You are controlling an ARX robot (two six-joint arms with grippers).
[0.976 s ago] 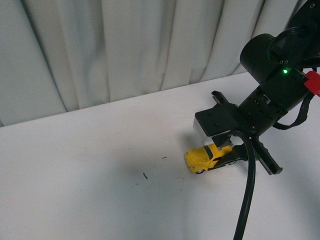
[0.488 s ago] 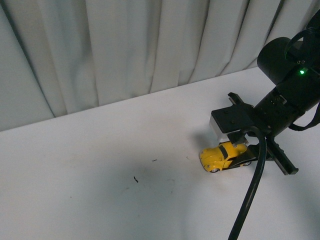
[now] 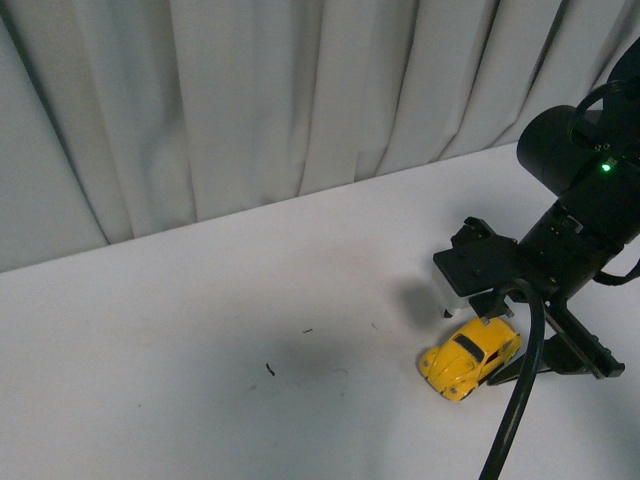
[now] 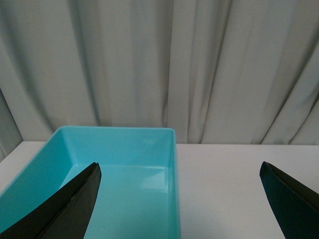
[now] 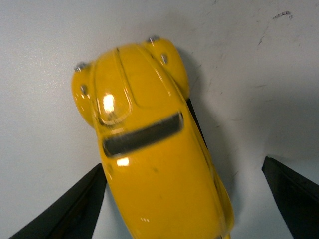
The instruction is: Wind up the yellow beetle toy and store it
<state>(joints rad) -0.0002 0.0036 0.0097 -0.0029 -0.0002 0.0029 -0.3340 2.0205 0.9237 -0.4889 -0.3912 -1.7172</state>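
**Yellow beetle toy on the table between the spread fingers of the right hand**

*Front view.* The yellow beetle toy [image 3: 470, 358] stands on its wheels on the white table [image 3: 200, 380], near the right edge. The right hand [image 3: 495, 350] comes down over its rear. The toy's long axis runs on a diagonal, nose toward the lower left and away from the arm. The left arm is out of frame, so the right arm is the nearer one.

*Left wrist view.* The left hand [image 4: 179, 167] is spread and holds nothing. A teal box [image 4: 172, 149] lies open just ahead of it — the likely store. No toy shows here.

*Right wrist view.* The beetle [image 5: 149, 149] lies between the fingers [image 5: 65, 214] of the right hand [image 5: 183, 167], which are apart, not pinching. Its length runs roughly along them, slightly skewed and closer to one finger — whether it touches cannot be told. Closing would probably grip the toy across its width.
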